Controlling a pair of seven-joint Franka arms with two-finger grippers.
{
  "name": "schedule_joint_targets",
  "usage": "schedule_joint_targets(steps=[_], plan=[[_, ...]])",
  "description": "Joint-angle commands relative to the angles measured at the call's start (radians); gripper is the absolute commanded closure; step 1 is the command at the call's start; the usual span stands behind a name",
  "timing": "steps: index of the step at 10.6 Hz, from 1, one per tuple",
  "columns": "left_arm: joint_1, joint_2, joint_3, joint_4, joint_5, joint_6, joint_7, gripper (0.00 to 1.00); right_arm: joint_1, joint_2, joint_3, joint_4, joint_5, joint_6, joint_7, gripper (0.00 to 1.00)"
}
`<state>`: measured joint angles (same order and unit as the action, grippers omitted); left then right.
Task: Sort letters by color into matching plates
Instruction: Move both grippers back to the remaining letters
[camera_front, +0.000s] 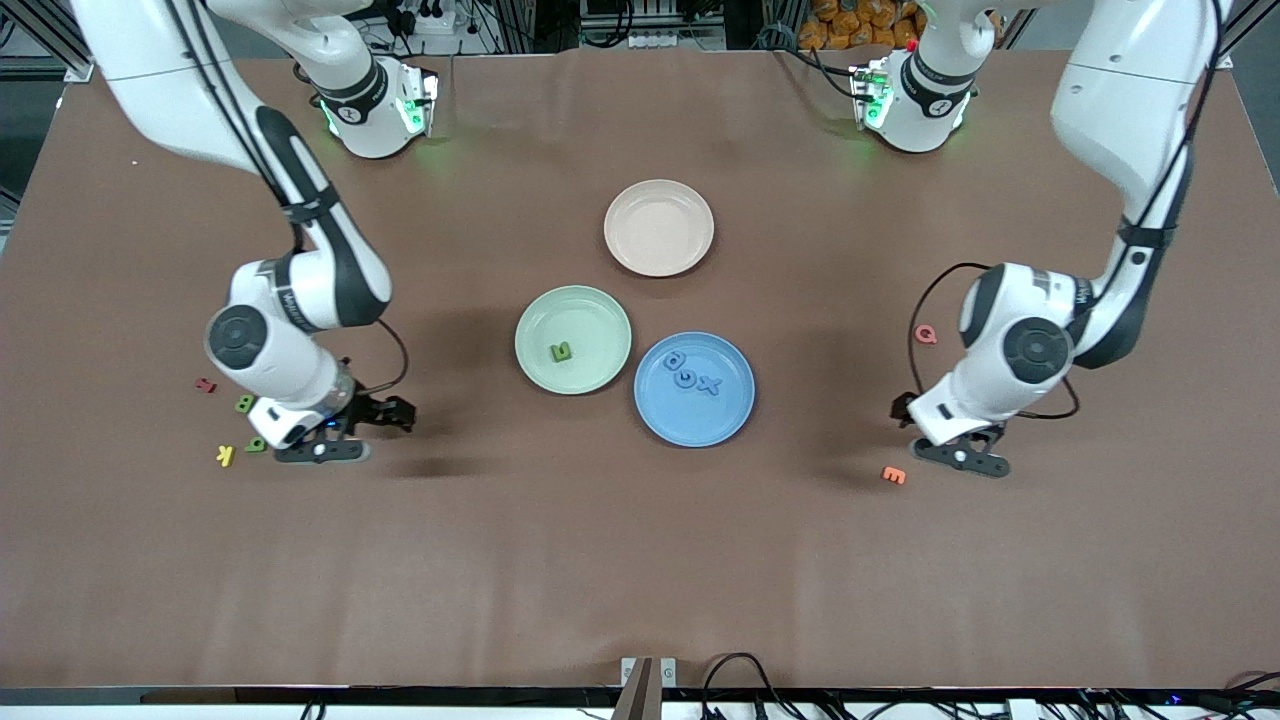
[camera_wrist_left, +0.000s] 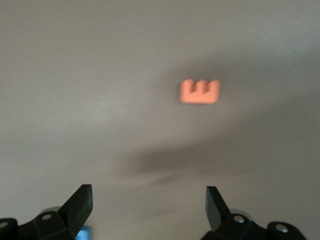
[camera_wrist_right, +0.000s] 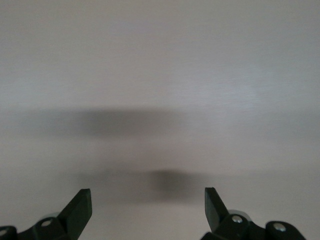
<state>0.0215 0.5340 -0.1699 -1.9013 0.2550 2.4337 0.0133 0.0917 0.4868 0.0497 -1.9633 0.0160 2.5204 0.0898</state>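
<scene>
A brown table (camera_front: 640, 560) carries a beige-pink plate (camera_front: 659, 228), a pale green plate (camera_front: 573, 339) with one green letter (camera_front: 562, 351), and a blue plate (camera_front: 694, 389) with blue letters (camera_front: 690, 373), all mid-table. The left gripper (camera_front: 962, 457) and right gripper (camera_front: 318, 450) hang empty, jaws spread, above opposite ends, the left near an orange E (camera_front: 893, 475).

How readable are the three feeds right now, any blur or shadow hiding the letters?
Front view: sharp, evenly lit; soft arm shadows fall on the brown table, and none covers the plates. Left wrist view: smeared; the orange letter E is fuzzy-edged, and a dark shadow band lies between it and the open left gripper. Right wrist view: only bare table with two hazy shadow bands above the open right gripper.
</scene>
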Motion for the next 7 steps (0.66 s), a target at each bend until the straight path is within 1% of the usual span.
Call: schedule_joint_targets(steps=[1, 3, 4, 5, 7], plan=[[0.151, -0.068, -0.036, -0.077, 0.023, 0.005, 0.204, 0.00, -0.107, -0.010, -0.004, -0.008, -0.016, -0.012, -0.074, 0.00], [0.268, -0.057, -0.085, -0.085, 0.023, 0.011, 0.282, 0.00, -0.173, 0.001, -0.004, -0.008, -0.016, -0.012, -0.096, 0.00], [0.308, -0.054, -0.100, -0.091, 0.023, 0.013, 0.304, 0.00, -0.206, 0.010, -0.004, -0.008, -0.018, -0.006, -0.113, 0.00], [0.327, -0.051, -0.102, -0.108, 0.023, 0.036, 0.309, 0.00, -0.236, 0.021, -0.004, 0.000, -0.016, -0.003, -0.152, 0.00], [0.337, -0.048, -0.100, -0.148, 0.023, 0.095, 0.307, 0.00, -0.265, 0.047, -0.004, 0.017, -0.014, 0.007, -0.166, 0.00]])
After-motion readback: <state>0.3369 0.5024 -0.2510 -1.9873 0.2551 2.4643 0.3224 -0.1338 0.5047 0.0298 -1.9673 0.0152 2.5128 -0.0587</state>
